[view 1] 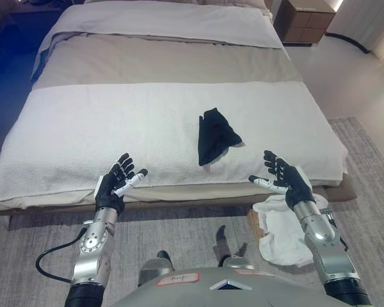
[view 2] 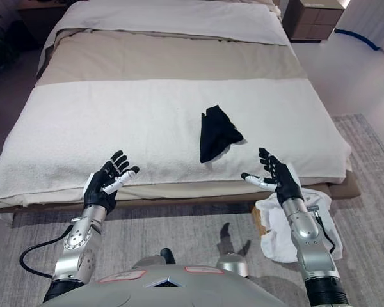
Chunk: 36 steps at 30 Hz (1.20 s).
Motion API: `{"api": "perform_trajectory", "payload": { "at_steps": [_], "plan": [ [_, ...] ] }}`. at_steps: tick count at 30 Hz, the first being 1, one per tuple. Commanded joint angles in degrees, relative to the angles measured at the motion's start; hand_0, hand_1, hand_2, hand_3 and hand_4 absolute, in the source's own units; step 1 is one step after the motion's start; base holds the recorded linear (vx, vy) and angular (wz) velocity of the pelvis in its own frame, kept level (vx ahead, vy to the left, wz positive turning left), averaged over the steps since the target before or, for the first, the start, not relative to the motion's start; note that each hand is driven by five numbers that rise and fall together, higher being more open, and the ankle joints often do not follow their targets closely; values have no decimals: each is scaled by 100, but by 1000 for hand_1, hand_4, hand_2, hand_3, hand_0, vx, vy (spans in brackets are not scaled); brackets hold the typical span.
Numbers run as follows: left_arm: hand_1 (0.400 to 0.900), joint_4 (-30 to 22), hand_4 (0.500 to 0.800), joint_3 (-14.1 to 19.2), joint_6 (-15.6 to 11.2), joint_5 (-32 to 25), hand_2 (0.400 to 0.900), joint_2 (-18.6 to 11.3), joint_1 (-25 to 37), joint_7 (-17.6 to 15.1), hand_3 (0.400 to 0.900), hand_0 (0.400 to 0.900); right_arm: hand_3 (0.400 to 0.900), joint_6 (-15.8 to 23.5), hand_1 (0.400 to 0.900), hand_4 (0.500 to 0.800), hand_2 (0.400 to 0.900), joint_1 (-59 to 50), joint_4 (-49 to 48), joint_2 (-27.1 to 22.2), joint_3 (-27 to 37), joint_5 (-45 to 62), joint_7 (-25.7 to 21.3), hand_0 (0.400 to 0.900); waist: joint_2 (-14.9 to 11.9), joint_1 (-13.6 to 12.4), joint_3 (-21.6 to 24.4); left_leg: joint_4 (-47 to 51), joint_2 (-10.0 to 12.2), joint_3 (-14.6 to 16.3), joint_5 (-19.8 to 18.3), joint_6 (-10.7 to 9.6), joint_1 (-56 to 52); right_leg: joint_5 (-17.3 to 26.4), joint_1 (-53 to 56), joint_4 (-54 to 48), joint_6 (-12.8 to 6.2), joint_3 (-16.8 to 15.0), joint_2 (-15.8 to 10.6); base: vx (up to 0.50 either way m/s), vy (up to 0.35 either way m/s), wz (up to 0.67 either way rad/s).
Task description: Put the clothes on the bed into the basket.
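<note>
- One dark garment (view 1: 214, 135) lay on the white blanket (view 1: 115, 128) of the bed (view 1: 166, 57), near the foot edge and a little to the robot's right.
- The basket (view 1: 254, 220) stood on the floor just below the bed edge, mostly covered by white cloth (view 1: 281, 230); this looked like clothes already put inside.
- The left hand (view 1: 117, 182) and the right hand (view 1: 287, 179) hovered over the bed edge with fingers spread, holding nothing.
- I judged the task partly done: the dark garment was not yet picked up.
</note>
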<state>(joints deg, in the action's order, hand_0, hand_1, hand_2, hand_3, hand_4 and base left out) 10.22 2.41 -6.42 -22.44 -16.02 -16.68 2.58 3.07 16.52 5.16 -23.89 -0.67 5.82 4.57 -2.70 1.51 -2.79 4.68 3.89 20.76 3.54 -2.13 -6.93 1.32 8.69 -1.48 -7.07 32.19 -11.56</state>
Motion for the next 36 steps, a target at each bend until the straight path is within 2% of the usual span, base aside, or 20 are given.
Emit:
{"api": "perform_trajectory", "payload": {
  "at_steps": [1, 12, 17, 23, 28, 30, 32, 33, 34, 36],
  "plan": [
    [900, -499, 800, 206, -488, 0, 900, -276, 312, 22, 900, 900, 900, 478, 900, 800, 900, -504, -273, -105, 25, 150, -8, 900, 4, 100, 137, -167, 337, 70, -415, -137, -89, 319, 12, -182, -100, -29, -93, 0, 0, 0],
    [900, -522, 800, 153, -510, -36, 900, -258, 345, 28, 900, 900, 900, 487, 900, 800, 900, -553, -312, -92, -48, 170, 12, 900, 30, 113, 112, -129, 326, 52, -371, -150, -49, 294, -26, -191, -77, -16, -72, 1, -7, 1],
    [900, -501, 800, 179, -526, -18, 900, -247, 339, -23, 900, 900, 900, 482, 900, 800, 900, -588, -348, -117, -5, 178, -22, 900, 63, 106, 69, -164, 409, 34, -332, -207, -12, 206, -67, -159, -21, -28, -7, 12, -65, 2],
    [900, -500, 800, 112, -554, -69, 900, -239, 407, -36, 900, 900, 900, 502, 900, 800, 900, -712, -373, -183, -7, 189, -64, 900, 114, 102, -35, -331, 649, 59, -273, -345, 68, 63, -143, -161, 113, -115, 201, 10, -124, 0],
    [900, -493, 800, 55, -566, -135, 900, -219, 495, -68, 900, 900, 900, 559, 900, 800, 900, -924, -347, -242, 4, 190, -176, 900, 126, 48, -189, -949, 971, 29, -370, -496, 276, -111, -189, -169, 290, -280, 444, 16, -183, -5],
    [900, -490, 800, 55, -570, -188, 900, -196, 524, -80, 900, 900, 900, 584, 900, 800, 900, -1015, -330, -247, -1, 214, -241, 900, 107, -22, -300, -1642, 1146, -111, -326, -545, 485, -200, -158, -187, 403, -379, 574, 20, -230, -15],
    [900, -508, 800, -13, -561, -281, 900, -161, 558, -86, 900, 900, 900, 601, 900, 800, 900, -1065, -338, -261, -3, 228, -314, 900, 117, -132, -467, -2622, 1365, -403, -98, -580, 871, -301, -12, -298, 560, -411, 762, 13, -208, -16],
    [900, -510, 800, -59, -557, -317, 900, -153, 587, -87, 900, 900, 900, 602, 900, 800, 900, -1088, -326, -287, 2, 224, -337, 900, 109, -203, -567, -3048, 1353, -655, 39, -575, 1076, -336, 78, -352, 629, -409, 814, -5, -136, -17],
    [900, -510, 800, -107, -560, -344, 900, -151, 622, -86, 900, 900, 900, 606, 900, 800, 900, -1122, -316, -307, 11, 221, -383, 900, 100, -254, -643, -3278, 1235, -906, 125, -582, 1260, -385, 116, -352, 655, -397, 831, -17, -80, -11],
    [900, -519, 800, -214, -539, -386, 900, -147, 721, -114, 900, 900, 900, 609, 900, 800, 900, -1193, -291, -317, 68, 210, -486, 900, 46, -287, -733, -3219, 937, -1106, 7, -514, 1682, -439, 116, -352, 636, -334, 790, -2, 4, 6]
  ]
}}
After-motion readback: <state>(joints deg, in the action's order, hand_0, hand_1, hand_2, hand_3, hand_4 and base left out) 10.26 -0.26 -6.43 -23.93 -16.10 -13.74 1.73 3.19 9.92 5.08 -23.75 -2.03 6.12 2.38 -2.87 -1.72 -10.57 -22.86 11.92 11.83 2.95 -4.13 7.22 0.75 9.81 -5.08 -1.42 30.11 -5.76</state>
